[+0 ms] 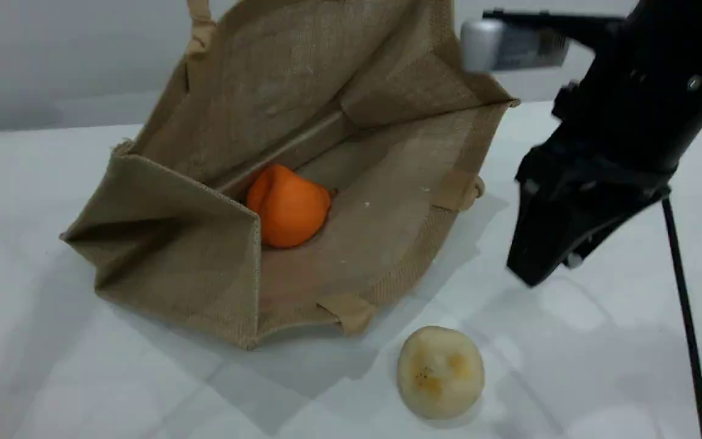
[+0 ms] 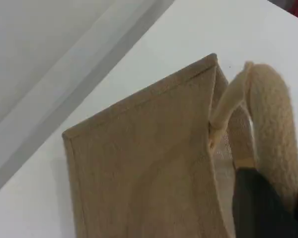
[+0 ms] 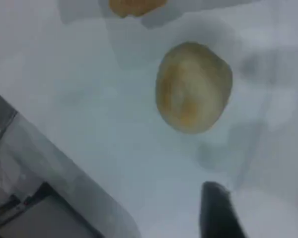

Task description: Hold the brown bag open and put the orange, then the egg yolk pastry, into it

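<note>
The brown bag (image 1: 174,244) lies with its mouth wide open toward the camera, its upper side lifted. The orange (image 1: 289,206) rests inside on the lower wall. In the left wrist view my left gripper (image 2: 268,208) is shut on the beige handle (image 2: 273,114), above the bag's woven side (image 2: 139,163); in the scene view that handle (image 1: 200,24) runs off the top edge. The egg yolk pastry (image 1: 440,372) sits on the table in front of the bag's mouth. My right gripper (image 1: 534,268) hovers up and to its right, open and empty (image 3: 260,218), with the pastry (image 3: 193,87) ahead of it.
A thin black cable (image 1: 686,317) hangs from the right arm down to the white table (image 1: 52,378). The bag's lower handle (image 1: 351,312) lies flat at the mouth's front rim. The table's edge (image 3: 64,178) shows in the right wrist view.
</note>
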Available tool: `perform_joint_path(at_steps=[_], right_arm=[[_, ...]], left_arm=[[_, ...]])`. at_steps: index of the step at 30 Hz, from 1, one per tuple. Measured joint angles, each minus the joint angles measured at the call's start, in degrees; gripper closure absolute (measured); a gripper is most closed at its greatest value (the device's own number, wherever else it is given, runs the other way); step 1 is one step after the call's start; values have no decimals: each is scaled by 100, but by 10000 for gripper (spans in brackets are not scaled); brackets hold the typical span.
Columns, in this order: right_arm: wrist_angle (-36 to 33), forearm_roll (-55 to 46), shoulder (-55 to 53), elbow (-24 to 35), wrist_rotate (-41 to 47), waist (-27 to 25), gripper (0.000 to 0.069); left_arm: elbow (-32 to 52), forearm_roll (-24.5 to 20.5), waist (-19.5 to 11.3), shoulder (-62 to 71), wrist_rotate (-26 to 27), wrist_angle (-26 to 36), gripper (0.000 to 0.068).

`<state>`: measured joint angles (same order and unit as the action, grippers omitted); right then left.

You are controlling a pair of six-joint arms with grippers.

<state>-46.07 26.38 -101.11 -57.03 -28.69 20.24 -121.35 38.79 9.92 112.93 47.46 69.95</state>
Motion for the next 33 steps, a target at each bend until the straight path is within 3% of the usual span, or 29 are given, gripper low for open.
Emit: perform_joint_path(at_steps=[5,15,24,33], right_arm=[[284,185,-489,0,-2,175,283],[863,463,-1169,0,-87,545,275],[1275,1140,-1243,0,-508,545,217],[1544,1515,-1504,0,-760,551,213]], left_arm=[[0,0,0,0,0,5,594],[0,0,0,0,0,0,594],[0,14,0,0,0,0,594],[0,12,0,0,0,0,594]])
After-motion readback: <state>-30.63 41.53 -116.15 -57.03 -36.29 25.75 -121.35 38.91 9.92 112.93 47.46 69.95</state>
